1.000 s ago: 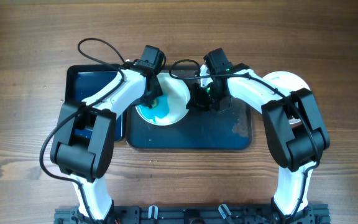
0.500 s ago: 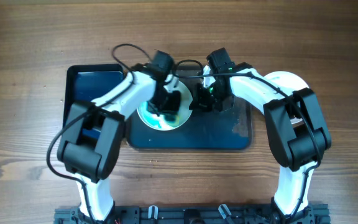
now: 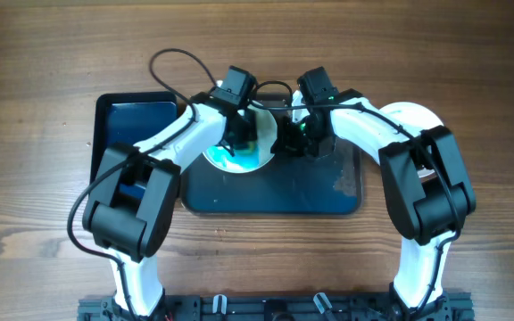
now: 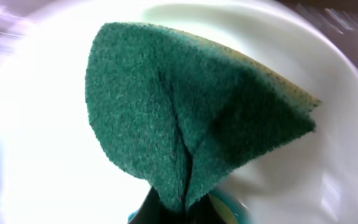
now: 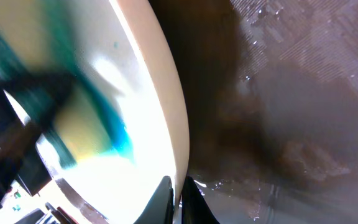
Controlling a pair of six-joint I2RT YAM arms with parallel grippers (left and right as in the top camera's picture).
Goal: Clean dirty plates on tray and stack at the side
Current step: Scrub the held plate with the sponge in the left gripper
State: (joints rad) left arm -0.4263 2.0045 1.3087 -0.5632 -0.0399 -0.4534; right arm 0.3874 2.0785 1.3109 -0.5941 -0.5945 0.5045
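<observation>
One white plate lies on the far left part of the dark tray, with a blue smear at its near-left edge. My left gripper is over it, shut on a folded green sponge that presses on the plate's white face; the left gripper shows only as dark tips under the sponge. My right gripper is at the plate's right edge, shut on the rim. The right gripper has one finger on each side of that rim.
A dark rectangular tub sits left of the tray. Another white plate lies on the wood at the right, partly under my right arm. The tray floor is wet and streaked.
My left gripper swept the sponge rightward across the plate, then slightly toward the far side. Less blue shows on the plate. The right gripper has kept its hold on the rim.
</observation>
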